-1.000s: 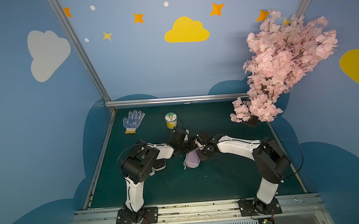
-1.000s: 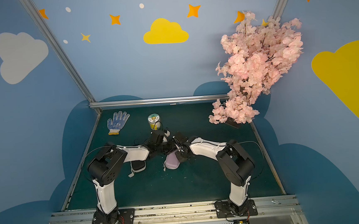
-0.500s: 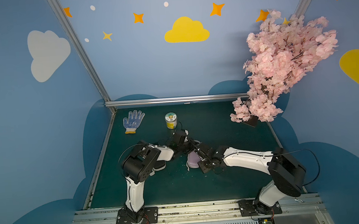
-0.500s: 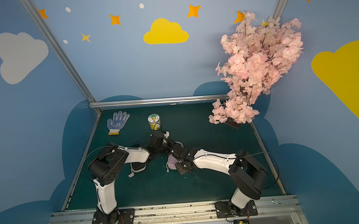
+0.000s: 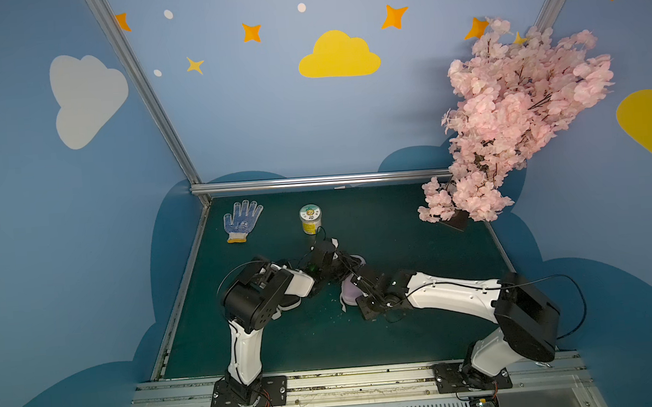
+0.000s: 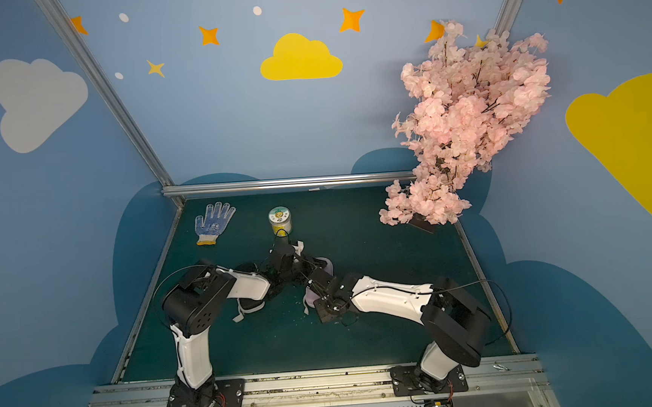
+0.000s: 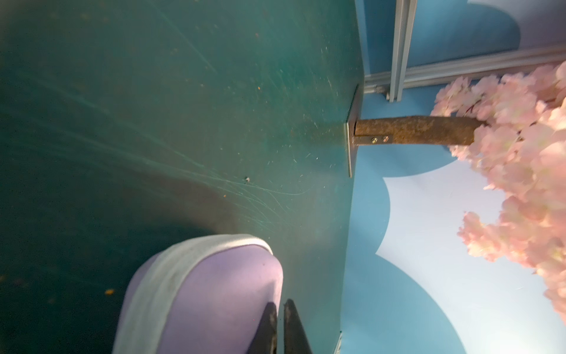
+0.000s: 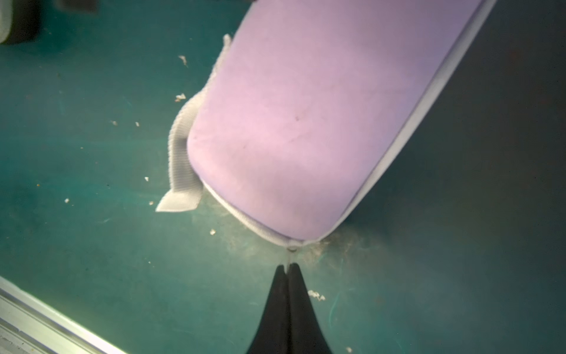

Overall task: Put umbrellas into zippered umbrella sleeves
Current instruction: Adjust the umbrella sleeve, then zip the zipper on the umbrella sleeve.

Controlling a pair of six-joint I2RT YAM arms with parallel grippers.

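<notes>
So the biggest thing is the dark green scuffed table mat [image 5: 398,246], and at its far right corner stands the fluffy pink artificial blossom branch [image 5: 519,120] on a brown stem. Both black-and-white robot arms reach into the middle, the left arm [image 5: 244,347] bent low and the right arm [image 5: 452,294] stretched out flat, with their wrists almost meeting. Between them, mid-mat, lies the oblong lilac round-cornered zip sleeve [image 5: 349,291] with its pale grey zip band, halves together as far as the right wrist view shows. A second, black-shelled sleeve with a pale rim [image 6: 253,304] sits mostly hidden under the left arm, just beside the lilac one. Further back near the left corner there's a white knit glove with blue dots [image 5: 242,220], lying flat, and to its right a small clear jar with a green-and-white lid [image 5: 310,219], upright. On the lilac sleeve's side a grey woven pull strap [image 8: 180,171] flops onto the mat. The left gripper [image 7: 280,305] has its jaws nearly together, only a thin slit, right against the lilac shell; can't tell if anything's pinched. The right gripper [image 8: 287,266] is clamped tight on the tiny zip pull [image 8: 289,256] at the sleeve's corner.
</notes>
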